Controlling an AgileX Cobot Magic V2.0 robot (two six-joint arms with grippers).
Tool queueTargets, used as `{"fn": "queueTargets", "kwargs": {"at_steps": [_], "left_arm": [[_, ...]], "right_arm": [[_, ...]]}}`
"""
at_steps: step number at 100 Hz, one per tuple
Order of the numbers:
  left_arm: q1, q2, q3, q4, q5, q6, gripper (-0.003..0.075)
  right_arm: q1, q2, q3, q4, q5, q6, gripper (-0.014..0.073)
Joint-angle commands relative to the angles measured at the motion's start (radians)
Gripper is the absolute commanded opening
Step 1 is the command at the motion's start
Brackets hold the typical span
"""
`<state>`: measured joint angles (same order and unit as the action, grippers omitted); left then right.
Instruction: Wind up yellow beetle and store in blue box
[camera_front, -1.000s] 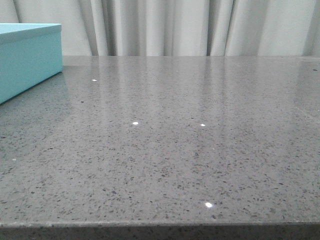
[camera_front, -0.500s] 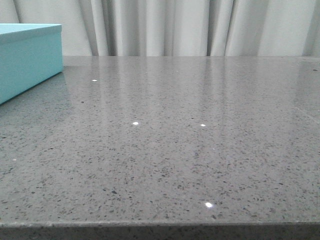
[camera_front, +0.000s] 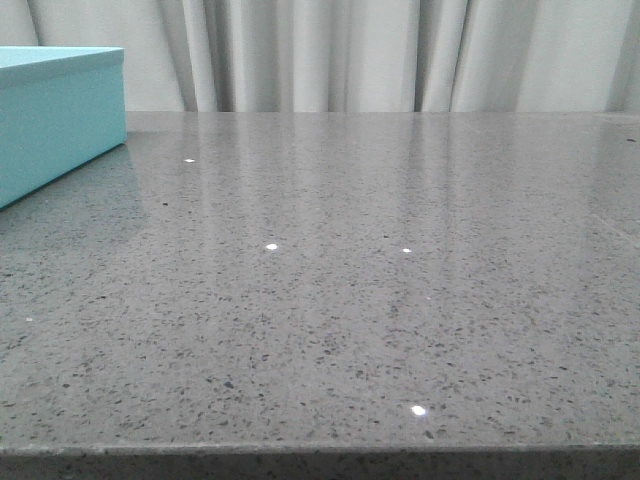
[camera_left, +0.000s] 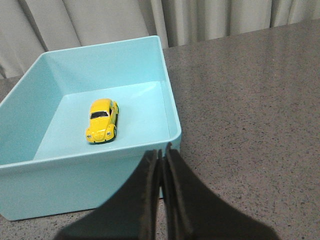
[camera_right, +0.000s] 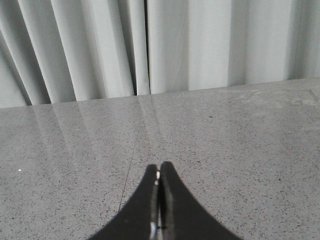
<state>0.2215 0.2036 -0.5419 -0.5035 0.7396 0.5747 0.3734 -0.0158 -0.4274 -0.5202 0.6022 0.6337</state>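
Nearest in the left wrist view, the left hand (camera_left: 162, 152) is seen with its fingers pressed together and nothing held between them. Just beyond its tips the near wall of the blue box (camera_left: 75, 177) is met, resting on the speckled grey surface (camera_left: 250, 115). Inside, the yellow beetle (camera_left: 102, 120) is found standing on its wheels on the box floor, apart from every wall. The storing step is judged complete. The car is judged light, rigid and glossy, so it may slip; if lifted again, it would best be taken across its two flanks, between the wheels. The right hand (camera_right: 159, 175) is likewise closed and empty above bare surface, with pale curtains (camera_right: 165, 45) behind at the far edge.
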Motion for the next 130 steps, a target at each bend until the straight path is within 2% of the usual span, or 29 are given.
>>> {"fn": "queueTargets", "kwargs": {"at_steps": [1,89,104,120,130], "left_arm": [[0.002,0.012,-0.026,-0.039,-0.070,0.001,-0.0020],[0.002,0.012,-0.010,-0.021,-0.074,0.001,-0.0020],[0.002,0.014,0.016,-0.028,-0.110,-0.001,-0.0020],[0.002,0.014,0.047,-0.012,-0.123,-0.114,-0.0020],[0.002,0.010,0.069,0.032,-0.166,-0.116,-0.0020]], "right_arm": [[0.000,-0.013,-0.022,-0.037,-0.071,-0.011,-0.0067],[0.000,-0.013,-0.022,-0.037,-0.071,-0.011,-0.0067],[0.000,-0.013,-0.022,-0.037,-0.071,-0.011,-0.0067],[0.000,-0.013,-0.022,-0.037,-0.071,-0.011,-0.0067],[0.000,-0.013,-0.022,-0.037,-0.071,-0.011,-0.0067]]}}
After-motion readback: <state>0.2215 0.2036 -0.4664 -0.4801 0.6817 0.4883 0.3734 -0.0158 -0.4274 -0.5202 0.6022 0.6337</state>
